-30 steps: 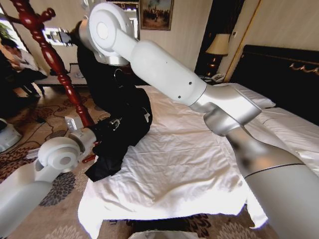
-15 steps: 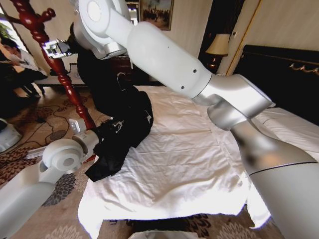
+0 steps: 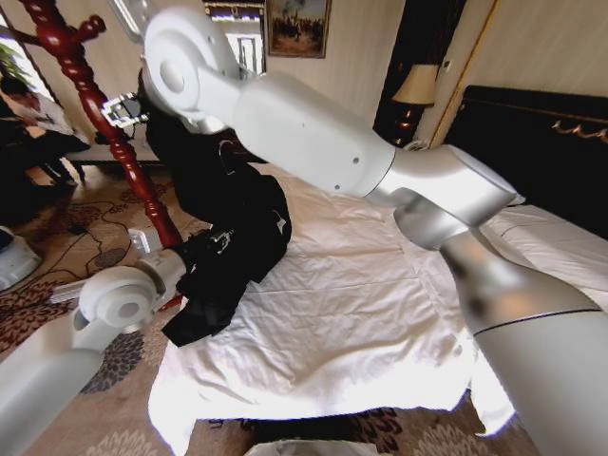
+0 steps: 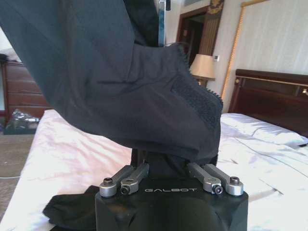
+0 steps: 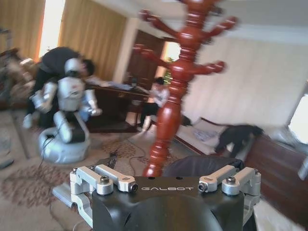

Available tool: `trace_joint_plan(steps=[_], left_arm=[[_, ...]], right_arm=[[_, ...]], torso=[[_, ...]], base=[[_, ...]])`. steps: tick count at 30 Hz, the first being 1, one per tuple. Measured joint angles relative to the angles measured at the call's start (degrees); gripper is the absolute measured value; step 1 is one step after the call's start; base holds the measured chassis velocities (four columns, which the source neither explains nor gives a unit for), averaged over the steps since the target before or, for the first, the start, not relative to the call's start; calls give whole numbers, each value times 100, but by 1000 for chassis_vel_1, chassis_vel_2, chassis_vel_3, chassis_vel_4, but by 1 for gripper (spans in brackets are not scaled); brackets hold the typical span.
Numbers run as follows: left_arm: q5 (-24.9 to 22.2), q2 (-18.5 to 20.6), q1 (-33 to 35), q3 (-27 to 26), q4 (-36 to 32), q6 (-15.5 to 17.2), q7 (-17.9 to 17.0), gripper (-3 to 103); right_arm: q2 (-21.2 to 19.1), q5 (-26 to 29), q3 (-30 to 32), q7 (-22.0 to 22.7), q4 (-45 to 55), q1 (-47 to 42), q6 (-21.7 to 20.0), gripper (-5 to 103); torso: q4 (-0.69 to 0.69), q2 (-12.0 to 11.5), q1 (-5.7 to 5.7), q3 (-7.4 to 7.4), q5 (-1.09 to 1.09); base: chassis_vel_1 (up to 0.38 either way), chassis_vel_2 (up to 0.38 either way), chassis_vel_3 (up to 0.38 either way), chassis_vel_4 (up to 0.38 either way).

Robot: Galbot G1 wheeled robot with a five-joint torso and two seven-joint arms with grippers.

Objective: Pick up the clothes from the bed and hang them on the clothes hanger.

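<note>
One gripper holds the clothes [image 3: 223, 204]. The right gripper [image 3: 123, 107], open and empty, has dipped slightly beside the clothes hanger [image 3: 100, 114], below the pegs. Below it, the left gripper [image 3: 204, 249] clasps the hem over the bed [image 3: 323, 323].

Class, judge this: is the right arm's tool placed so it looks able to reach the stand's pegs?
Probably yes: the right tool, empty, sits beside the stand, nothing between, though the pegs are higher.
</note>
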Motion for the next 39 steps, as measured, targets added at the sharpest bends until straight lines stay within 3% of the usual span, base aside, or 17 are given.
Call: trace_joint_plan(steps=[3,9,13,14,16,17,21,22,28,30,33,36,37,39], left_arm=[[3,-53,-43,28,68,-32,4,19],[21,-93,-60,57,122,-36,2,19],[16,-80,-52,16,116,-36,2,19],[16,-80,-52,16,116,-36,2,19],[20,-69,-40,3,121,-36,2,19],[20,-69,-40,3,121,-36,2,19],[60,-163,-44,49,172,-36,4,19],[88,-210,-56,87,191,-36,4,19],[191,-304,-98,238,213,-37,5,19],[204,-312,-119,275,211,-37,16,19],[205,-312,-125,276,195,-39,45,19],[207,-309,-101,276,148,-46,83,19],[219,-304,-75,276,118,-46,91,19],[260,-293,-17,276,62,-45,99,19]], right_arm=[[-108,-360,162,-857,212,13,-331,100],[-274,-580,203,-1307,252,124,-368,100],[-414,-1696,120,-1953,-88,98,-368,100],[-414,-1696,120,-1953,-88,98,-368,100],[-547,-2086,69,-2413,-181,94,-370,100],[-547,-2086,69,-2413,-181,94,-370,100],[-701,-2064,112,-3239,-34,185,-377,100],[-718,-2061,115,-3488,10,217,-237,100],[-600,-2182,77,-3968,13,263,304,100],[-443,-2371,31,-4216,-87,292,660,100],[-218,-2542,-2,-4394,-231,316,918,100],[-26,-2756,-7,-4100,-493,334,843,100],[3,-2716,20,-3674,-704,337,543,100],[10,-1753,146,-2890,-934,339,-126,100]], torso=[[1,0,-2,-1,0],[-3,0,-1,0,2],[2,0,-1,-1,0],[2,0,-1,-1,0],[-3,0,1,0,1],[-3,0,1,0,1],[-1,0,0,0,2],[0,0,-1,-1,1],[-1,-1,1,0,1],[-2,0,0,-1,1],[2,0,0,-1,0],[7,0,-1,-1,-3],[5,0,-2,-1,-3],[-6,-1,1,0,0]], base=[[0,0,0,0],[0,0,0,0],[0,0,0,0],[0,0,0,0],[0,0,0,0],[0,0,0,0],[0,0,0,0],[0,0,0,0],[0,0,0,0],[0,0,0,0],[0,0,0,0],[0,0,0,0],[0,0,0,0],[0,0,0,0]])
